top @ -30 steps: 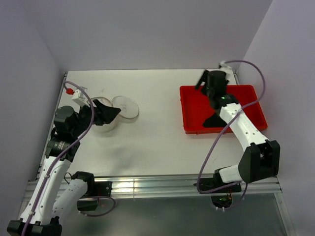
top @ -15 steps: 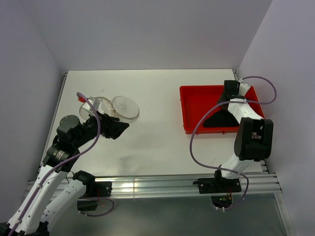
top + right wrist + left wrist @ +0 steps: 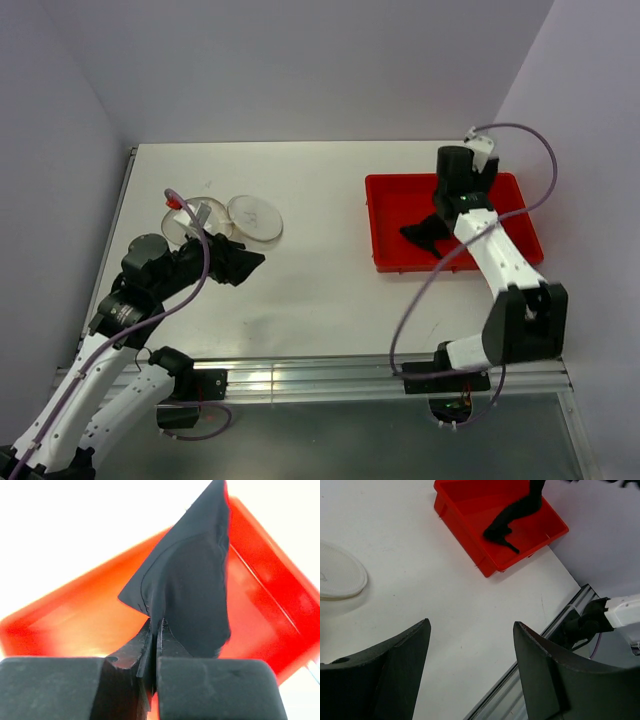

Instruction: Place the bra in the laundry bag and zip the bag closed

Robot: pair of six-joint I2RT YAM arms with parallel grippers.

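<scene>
Pale counter (image 3: pixel 320 290): right fingers (image 3: pixel 127 655) now clamped on black bra (image 3: pixel 195 580), which was flat in red bin (image 3: pixel 390 200); cloth hangs beyond fingertips. Left fingers (image 3: pixel 385 675) apart, empty; laundry bag (image 3: pixel 182 228) beside them.

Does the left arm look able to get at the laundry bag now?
Probably yes: the open left hand hangs close beside the laundry bag with nothing between, though it points away and must turn.

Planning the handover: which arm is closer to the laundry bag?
Left. The left arm hovers just beside the laundry bag; the right arm is far across the table at the red bin, pinching the bra.
</scene>
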